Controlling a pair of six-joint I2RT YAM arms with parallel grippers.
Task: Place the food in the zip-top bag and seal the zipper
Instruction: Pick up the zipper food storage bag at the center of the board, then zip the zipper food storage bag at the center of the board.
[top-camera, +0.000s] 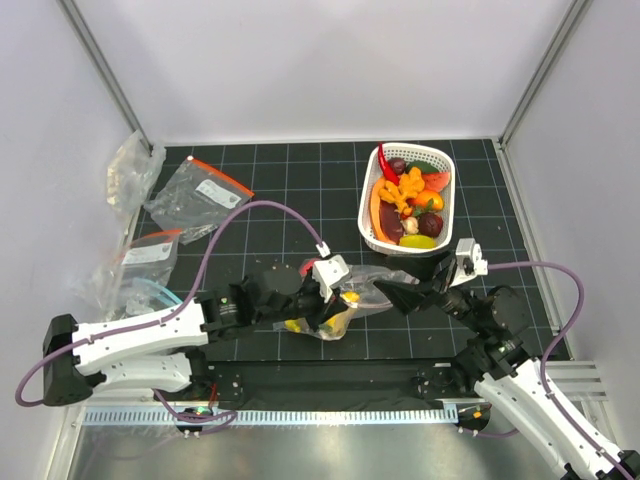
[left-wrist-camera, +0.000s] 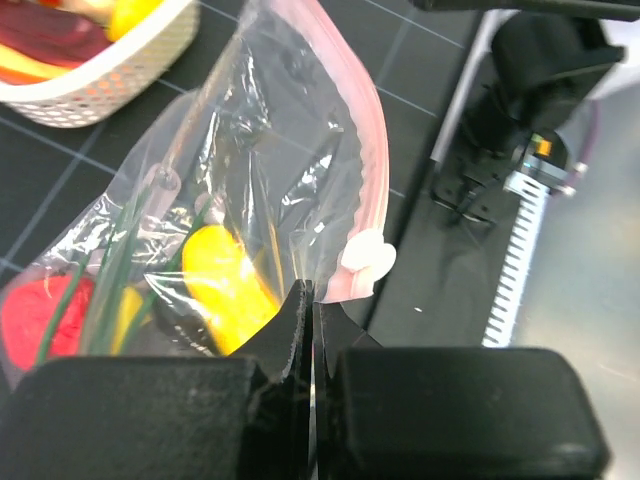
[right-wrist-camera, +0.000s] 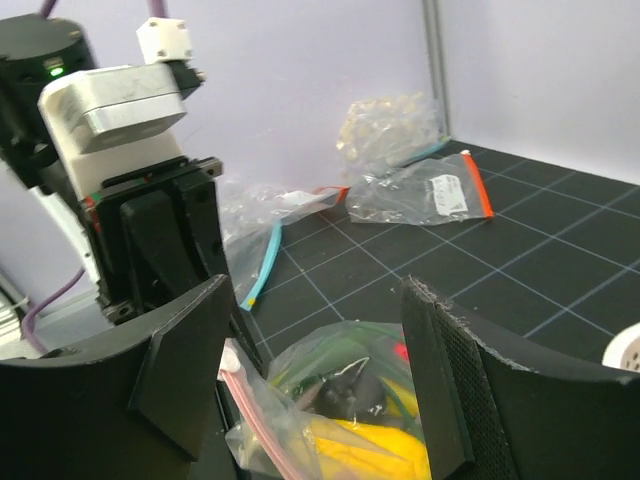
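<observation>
Clearly, only part of the task is done. The zip-top bag (top-camera: 352, 300) is seen held up over the black table (top-camera: 270, 190) between the two arms, just in front of the white basket (top-camera: 366, 222). A few pieces are already enclosed in it: a yellow banana (left-wrist-camera: 225, 285), a red piece (left-wrist-camera: 35, 315) and something green. Most of the food (top-camera: 410, 195) is left heaped in the basket, yet the filling is judged to be finished. The bag's edge is pinched by the left gripper (left-wrist-camera: 306, 300), whose jaws are pressed tight together on the plastic just below the pink zipper (left-wrist-camera: 372, 150); by this grip the mouth side is seemingly held up. The right gripper (right-wrist-camera: 318, 350) is poised over the bag with its jaws spread wide, and nothing is carried between them. As far as can be told, the zipper is not yet closed: the pink strip is seen curving away from the far wall of the bag. One thing is left to be done: the zipper is to be pressed shut along its length
</observation>
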